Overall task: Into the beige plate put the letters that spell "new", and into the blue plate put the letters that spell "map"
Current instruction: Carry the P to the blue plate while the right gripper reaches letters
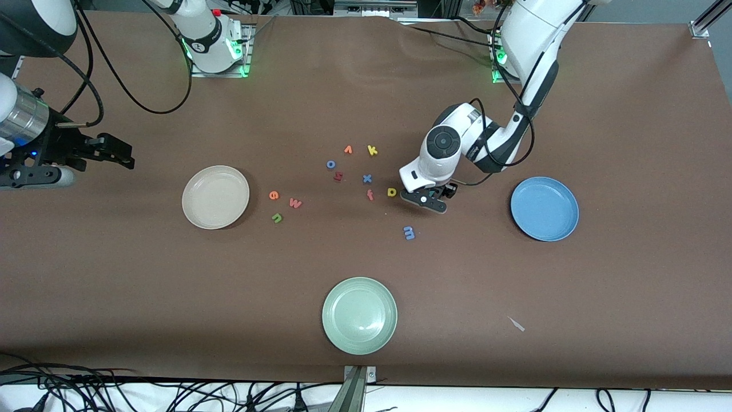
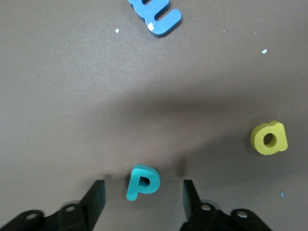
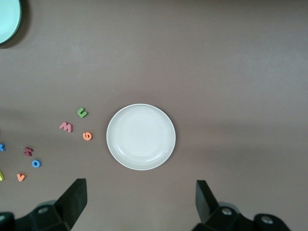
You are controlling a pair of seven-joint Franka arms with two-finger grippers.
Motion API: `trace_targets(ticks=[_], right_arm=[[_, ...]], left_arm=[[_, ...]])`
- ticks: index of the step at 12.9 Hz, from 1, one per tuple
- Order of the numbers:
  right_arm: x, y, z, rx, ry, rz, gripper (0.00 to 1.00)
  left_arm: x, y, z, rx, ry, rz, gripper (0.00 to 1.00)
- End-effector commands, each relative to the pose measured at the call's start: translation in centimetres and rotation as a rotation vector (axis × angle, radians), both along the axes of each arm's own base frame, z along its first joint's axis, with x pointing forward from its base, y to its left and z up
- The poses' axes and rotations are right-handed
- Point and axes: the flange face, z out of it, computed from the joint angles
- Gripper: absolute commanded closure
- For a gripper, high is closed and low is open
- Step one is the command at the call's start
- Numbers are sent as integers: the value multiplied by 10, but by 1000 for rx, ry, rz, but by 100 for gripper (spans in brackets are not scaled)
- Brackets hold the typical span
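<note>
My left gripper (image 1: pixel 424 198) is down at the table, open, its fingers (image 2: pixel 97 192) standing either side of a teal foam letter (image 2: pixel 143 181) with a gap on each side. The front view hides that letter under the hand. The yellow letter (image 1: pixel 392 192) (image 2: pixel 269 138) lies beside it, and the blue m (image 1: pixel 409 232) (image 2: pixel 160 17) lies nearer the front camera. The orange e (image 1: pixel 274 195), pinkish w (image 1: pixel 295 202) and green n (image 1: pixel 277 217) lie beside the beige plate (image 1: pixel 215 197) (image 3: pixel 141 137). The blue plate (image 1: pixel 544 208) holds nothing. My right gripper (image 1: pixel 117 155) (image 3: pixel 139 195) waits open above the table's right-arm end.
Other loose letters cluster mid-table: an orange v-like one (image 1: pixel 347 150), a yellow k (image 1: pixel 372 150), a blue o (image 1: pixel 330 164), a dark red h-like one (image 1: pixel 338 176), a blue x (image 1: pixel 367 178) and a red one (image 1: pixel 370 195). A pale green plate (image 1: pixel 359 315) sits near the front edge.
</note>
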Motion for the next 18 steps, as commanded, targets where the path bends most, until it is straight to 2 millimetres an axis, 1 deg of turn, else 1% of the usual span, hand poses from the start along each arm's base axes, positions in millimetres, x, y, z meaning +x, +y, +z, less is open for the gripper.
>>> trace_targets(ticks=[1, 2, 3, 4, 5, 6, 7, 9, 10, 11, 12, 13, 14, 15, 16, 17, 18], right_arm=[[6, 8, 0, 46, -5, 5, 0], [9, 7, -8, 66, 10, -3, 0], [14, 6, -21, 69, 32, -6, 0], [17, 9, -28, 66, 43, -2, 0], [21, 12, -42, 60, 65, 2, 0], [28, 19, -69, 46, 108, 9, 0], [31, 31, -83, 37, 132, 25, 0], [30, 38, -84, 33, 131, 36, 0], [30, 40, -81, 31, 118, 38, 0], [32, 41, -83, 32, 105, 38, 0], [31, 41, -86, 36, 108, 38, 0], [31, 39, -93, 37, 115, 37, 0], [29, 34, -102, 39, 130, 50, 0], [27, 34, -109, 45, 139, 63, 0], [25, 36, -110, 51, 117, 66, 0], [25, 44, -115, 67, 77, 70, 1], [23, 62, -126, 79, 49, 83, 1]], left_arm=[[10, -1, -3, 4, -16, -43, 37], [10, -1, -4, 4, -14, -47, 40], [9, -1, -7, 5, -9, -47, 45], [10, -1, -9, 6, -6, -47, 48], [9, -1, -11, 7, -4, -48, 52], [9, 0, -13, 9, -1, -48, 55], [8, 1, -14, 10, 2, -48, 59], [8, 1, -15, 11, 3, -48, 66], [9, 3, -16, 11, 4, -45, 71], [10, 5, -18, 12, 7, -42, 76], [12, 6, -17, 11, 6, -42, 82], [18, 14, -15, 7, 7, -51, 86], [20, 18, -12, 2, 13, -59, 89], [23, 19, -9, -3, 11, -57, 91], [27, 25, -6, -2, 12, -43, 92], [35, 30, 5, 5, 13, -32, 93], [43, 37, 14, 27, 39, -21, 94]])
